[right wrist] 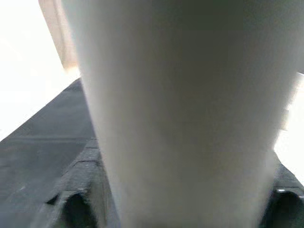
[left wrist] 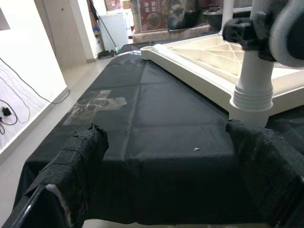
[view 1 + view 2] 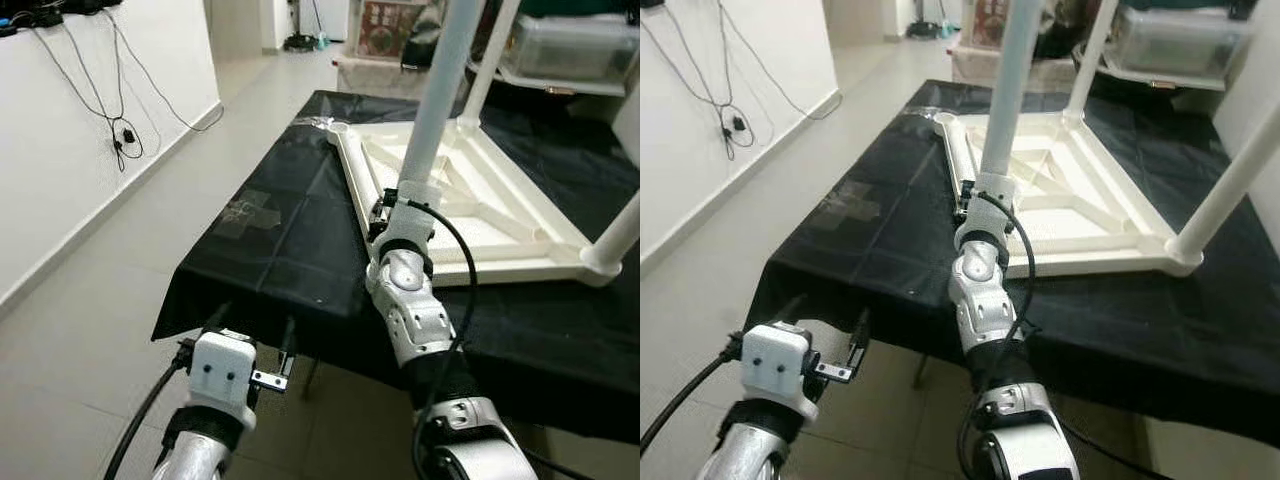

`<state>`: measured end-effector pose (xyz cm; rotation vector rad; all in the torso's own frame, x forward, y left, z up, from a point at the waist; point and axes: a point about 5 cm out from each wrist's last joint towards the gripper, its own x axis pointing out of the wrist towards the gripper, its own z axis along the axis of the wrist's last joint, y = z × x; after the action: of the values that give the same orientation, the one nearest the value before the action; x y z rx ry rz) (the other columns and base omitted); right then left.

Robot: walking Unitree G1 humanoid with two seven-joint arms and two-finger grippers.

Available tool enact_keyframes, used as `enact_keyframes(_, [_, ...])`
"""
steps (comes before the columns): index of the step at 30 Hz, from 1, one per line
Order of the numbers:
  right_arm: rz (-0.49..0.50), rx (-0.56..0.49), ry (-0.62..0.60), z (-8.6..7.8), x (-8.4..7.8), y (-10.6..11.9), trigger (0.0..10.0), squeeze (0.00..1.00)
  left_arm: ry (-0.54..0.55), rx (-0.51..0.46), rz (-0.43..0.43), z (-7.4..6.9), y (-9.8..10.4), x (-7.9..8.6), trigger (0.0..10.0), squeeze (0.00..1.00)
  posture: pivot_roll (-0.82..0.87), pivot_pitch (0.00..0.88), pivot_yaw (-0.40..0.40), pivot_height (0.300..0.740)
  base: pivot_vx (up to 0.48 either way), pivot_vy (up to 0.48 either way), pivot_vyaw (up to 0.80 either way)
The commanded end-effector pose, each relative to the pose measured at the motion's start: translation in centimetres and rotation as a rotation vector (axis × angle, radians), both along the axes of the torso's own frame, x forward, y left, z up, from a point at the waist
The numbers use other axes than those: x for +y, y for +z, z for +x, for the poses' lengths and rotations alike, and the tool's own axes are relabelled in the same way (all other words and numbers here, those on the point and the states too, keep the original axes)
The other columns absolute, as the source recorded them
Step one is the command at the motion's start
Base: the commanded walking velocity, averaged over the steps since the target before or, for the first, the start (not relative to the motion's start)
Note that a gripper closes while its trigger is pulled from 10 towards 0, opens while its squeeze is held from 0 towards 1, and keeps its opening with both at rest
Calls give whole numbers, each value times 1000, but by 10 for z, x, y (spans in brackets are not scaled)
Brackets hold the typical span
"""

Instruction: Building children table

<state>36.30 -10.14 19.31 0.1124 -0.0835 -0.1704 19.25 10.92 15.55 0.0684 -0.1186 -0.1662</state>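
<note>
The right end effector (image 3: 392, 205) is clenched around the lower part of a white round plastic table leg (image 3: 440, 90), just above the leg's ribbed base. In the right wrist view this leg (image 1: 185, 109) is seen very close between the 2 black fingers (image 1: 76, 199). The leg stands upright in the near corner of a cream plastic children's tabletop (image 3: 470, 200), which is laid upside down with its ribbed underside facing up. 2 more white legs are seen fitted on it, 1 at the far corner (image 3: 492, 60) and 1 at the right corner (image 3: 620, 235). The tabletop is carried by a bench covered with a black cloth (image 3: 290, 240), and it lies toward the bench's far right part.

The left end effector (image 3: 255, 335) is released, with its 2 fingers apart, and it is held just at the near edge of the bench, touching nothing. A patch of clear tape (image 3: 248, 213) is seen on the cloth ahead of it. A white wall with hanging black cables (image 3: 110, 110) is found on the left, beyond the pale tiled floor (image 3: 90, 330).
</note>
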Motion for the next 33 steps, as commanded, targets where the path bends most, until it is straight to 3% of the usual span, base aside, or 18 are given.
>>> enact_keyframes(1, [36, 29, 72, -8, 12, -17, 10000, 0, -10, 11, 3, -1, -3, -1, 10000, 0, 107, 73, -8, 740, 0, 0, 0])
enact_keyframes(6, [25, -3, 135, -3, 1, -16, 10000, 0, -13, 8, 4, 0, -3, -1, 10000, 0, 107, 73, -8, 740, 0, 0, 0])
enact_keyframes(8, [89, -45, 356, 9, -2, -7, 10000, 0, -15, 5, 5, 1, -3, -1, 10000, 0, 106, 73, -7, 740, 0, 0, 0])
enact_keyframes(10, [89, -45, 356, 9, -2, -7, 10000, 0, -15, 5, 5, 1, -3, -1, 10000, 0, 106, 73, -7, 740, 0, 0, 0])
enact_keyframes(11, [111, -63, 478, 15, -3, 0, 10000, 0, -15, 5, 5, 1, -2, -1, 10000, 0, 107, 73, -6, 740, 0, 0, 0])
enact_keyframes(12, [111, -63, 478, 15, -3, 0, 10000, 0, -15, 5, 5, 1, -2, -1, 10000, 0, 107, 73, -6, 740, 0, 0, 0])
enact_keyframes(14, [75, -96, 644, 26, -9, 16, 10000, 0, -16, 2, 5, 1, -2, -2, 10000, 0, 111, 76, -8, 740, 0, 0, 0])
enact_keyframes(15, [75, -96, 644, 26, -9, 16, 10000, 0, -16, 2, 5, 1, -2, -2, 10000, 0, 111, 76, -8, 740, 0, 0, 0])
enact_keyframes(18, [32, -78, 808, 32, -7, 22, 10000, 0, -18, -4, 4, 1, 0, -3, 10000, 0, 119, 80, -8, 740, 0, 0, 0])
enact_keyframes(20, [29, -77, 822, 32, -7, 22, 10000, 0, -18, -5, 4, 1, 0, -3, 10000, 0, 119, 80, -8, 740, 0, 0, 0])
enact_keyframes(21, [21, -51, 920, 32, 0, 21, 10000, 0, -19, -7, 4, 0, 1, -3, 10000, 0, 140, 87, -16, 740, 0, 0, 0])
enact_keyframes(22, [21, -51, 920, 32, 0, 21, 10000, 0, -19, -7, 4, 0, 1, -3, 10000, 0, 140, 87, -16, 740, 0, 0, 0])
enact_keyframes(24, [-23, 14, 1156, 26, 14, 15, 10000, 0, -20, -10, 7, -2, 3, -4, 10000, 0, 150, 97, -18, 740, 0, 0, 0])
enact_keyframes(26, [-23, 14, 1156, 26, 14, 15, 10000, 0, -20, -10, 7, -2, 3, -4, 10000, 0, 150, 97, -18, 740, 0, 0, 0])
enact_keyframes(27, [-19, 38, 1245, 24, 18, 14, 10000, 0, -20, -11, 7, -3, 4, -4, 10000, 0, 157, 103, -20, 740, 0, 0, 0])
enact_keyframes(28, [-19, 38, 1245, 24, 18, 14, 10000, 0, -20, -11, 7, -3, 4, -4, 10000, 0, 157, 103, -20, 740, 0, 0, 0])
enact_keyframes(30, [44, 29, 1422, 19, 25, 20, 10000, 0, -20, -11, 6, -5, 5, -5, 10000, 0, 166, 115, -25, 740, 0, 0, 0])
enact_keyframes(33, [61, 25, 1477, 18, 29, 22, 10000, 0, -19, -10, 4, -5, 6, -6, 10000, 0, 169, 118, -26, 740, 0, 0, 0])
